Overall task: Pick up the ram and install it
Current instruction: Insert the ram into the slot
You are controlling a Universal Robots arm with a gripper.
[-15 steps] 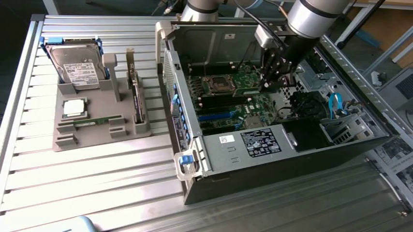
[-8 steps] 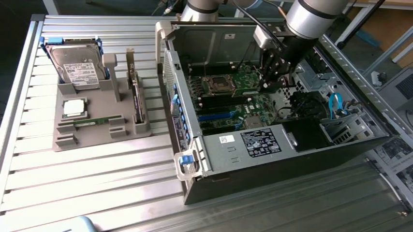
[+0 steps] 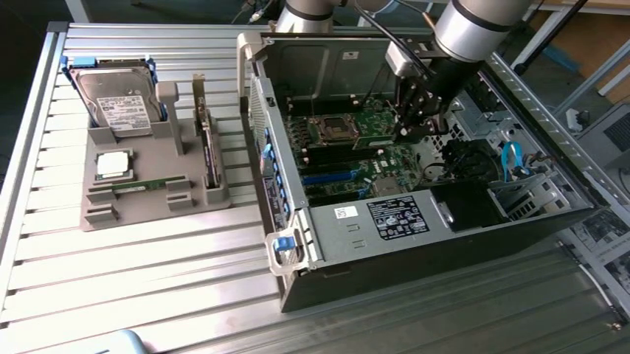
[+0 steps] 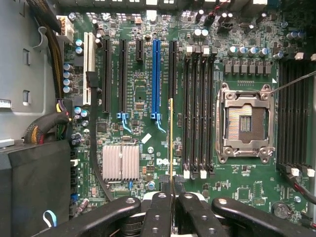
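Fingers (image 4: 171, 197) are pinching the ram (image 4: 171, 143) edge-on above the motherboard (image 4: 143, 98), just beside the black memory slots (image 4: 197, 108), so it needs squaring along one slot and lowering evenly.

The worktop (image 3: 147, 258) is made of shiny metal strips. A big open computer case (image 3: 414, 184) lies on it on its side. Just beside the case, toward the exterior view's left, sits a grey holder (image 3: 147, 188). Near the worktop's front edge, a pale blue thing (image 3: 123, 341) peeks in.
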